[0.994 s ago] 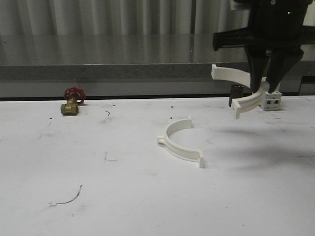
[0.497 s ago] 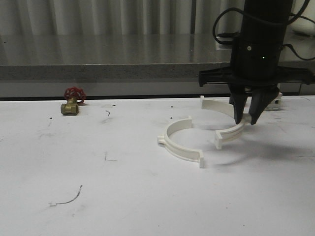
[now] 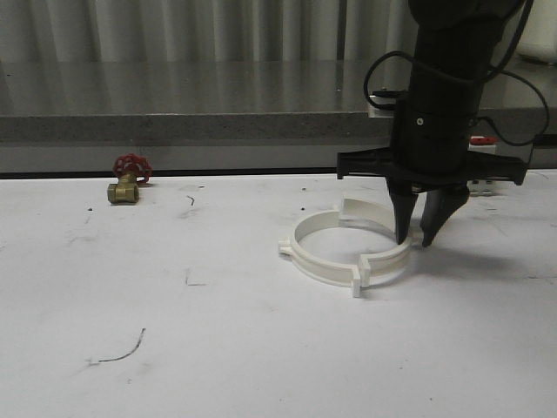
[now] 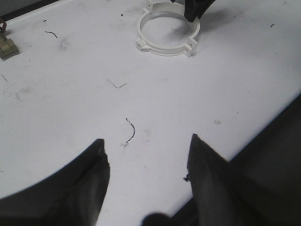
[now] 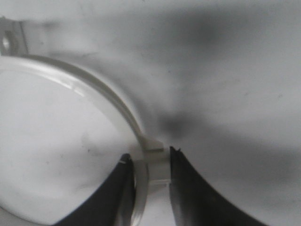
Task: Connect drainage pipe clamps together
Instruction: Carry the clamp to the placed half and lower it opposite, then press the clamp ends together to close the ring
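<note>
Since a second ago the right arm has come down and leftward from above the table's far right, carrying its half-ring to the one lying flat; the two now meet as a ring.

Right gripper (image 3: 417,241) stands vertical over the carried clamp half (image 3: 383,218), fingers (image 5: 120,188) clamped on the band from both sides, seen close in the right wrist view. That half forms the ring's far and right arc. Resting clamp half (image 3: 318,261) forms the near and left arc, flat on the table (image 3: 218,348). Grip point sits at about 3 o'clock on the ring. Tabs meet at roughly 5 o'clock, front joint (image 3: 359,277); the second joint lies near 12 o'clock, and I cannot tell whether it is fully closed.

Left gripper (image 4: 146,155) hovers well apart from the ring, fingers spread, nothing between them.

Brass valve with red handwheel (image 3: 127,181) sits at the table's far left, out of the way. Boxy white part (image 3: 486,178) behind the right arm, mostly hidden.

Step in hand, by my reading: mating the two halves, tab to tab. Whether the joints have latched or merely touch cannot be judged. Next move likely calls for pressing the held half toward 9 o'clock while the resting half stays put; the left arm may need to brace it. Release only after both joints seat.
</note>
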